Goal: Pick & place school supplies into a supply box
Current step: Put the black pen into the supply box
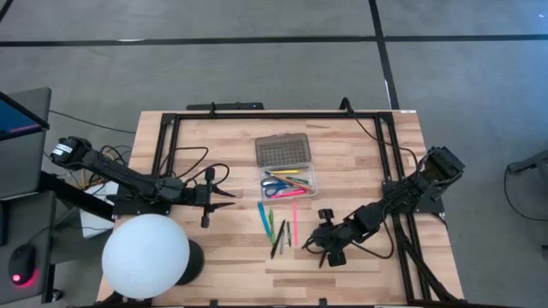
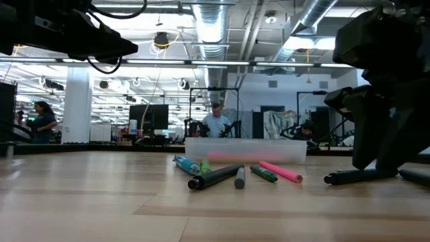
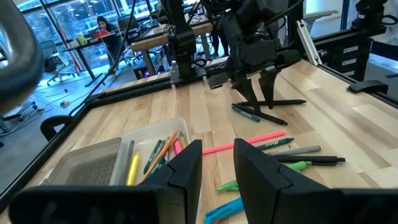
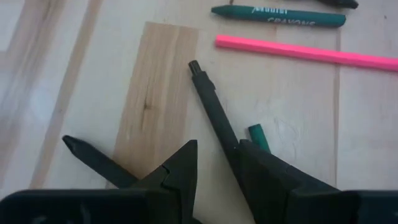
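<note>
The supply box (image 1: 286, 168) sits near the middle of the wooden surface (image 1: 231, 257), a bit toward the far edge. Its grey lid (image 1: 281, 151) lies flat and open behind the clear tray. Some supplies are already in the tray: small scissors with blue handles (image 1: 275, 186), a yellow marker (image 3: 132, 170), and some orange and green pencils.

More supplies lie loose on the surface, just in front of the box. There is a long pink pencil (image 1: 294, 222), a blue marker (image 1: 262, 216), a bright green one (image 1: 271, 222), a grey one, and a dark pen (image 1: 278, 239).

The right gripper (image 1: 328, 254) is down low, beside this pile, on the right side of it. Its two fingers are spread apart and hold nothing. Through its own camera, a thin black pen (image 4: 214, 121) lies right in front of it, with one end running under a finger. A dark green crayon (image 4: 278, 16) and the pink pencil (image 4: 308, 52) lie a little farther off.

The left gripper (image 1: 225, 193) waits above the surface, to the left of the box. Its fingers are partly open and hold nothing.

I think the step now is picking up the next loose pen with the right gripper. Next it needs to line up so the pen sits between both fingers, go down, and squeeze. The pen is thin and lies flat, so it could slip or roll away.
</note>
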Available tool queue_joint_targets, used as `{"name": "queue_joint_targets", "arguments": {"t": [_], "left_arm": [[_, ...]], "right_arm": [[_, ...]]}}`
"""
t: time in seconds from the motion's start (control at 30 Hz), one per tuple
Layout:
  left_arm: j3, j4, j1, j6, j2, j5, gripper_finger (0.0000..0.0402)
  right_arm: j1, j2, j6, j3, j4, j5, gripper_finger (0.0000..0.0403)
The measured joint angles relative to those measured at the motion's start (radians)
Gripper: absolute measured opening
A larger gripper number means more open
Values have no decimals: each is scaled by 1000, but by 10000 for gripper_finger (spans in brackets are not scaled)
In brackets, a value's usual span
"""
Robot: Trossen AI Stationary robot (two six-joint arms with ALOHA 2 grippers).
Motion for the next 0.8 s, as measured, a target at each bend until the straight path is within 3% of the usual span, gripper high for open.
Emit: {"name": "queue_joint_targets", "arguments": {"t": [0.4, 0.8], "left_arm": [[0, 0, 0, 0, 0, 0, 87], [0, -4, 0, 0, 0, 0, 86]], "right_arm": [[-1, -1, 40, 1, -38, 3, 70], [-30, -1, 104, 1, -98, 17, 67]]}}
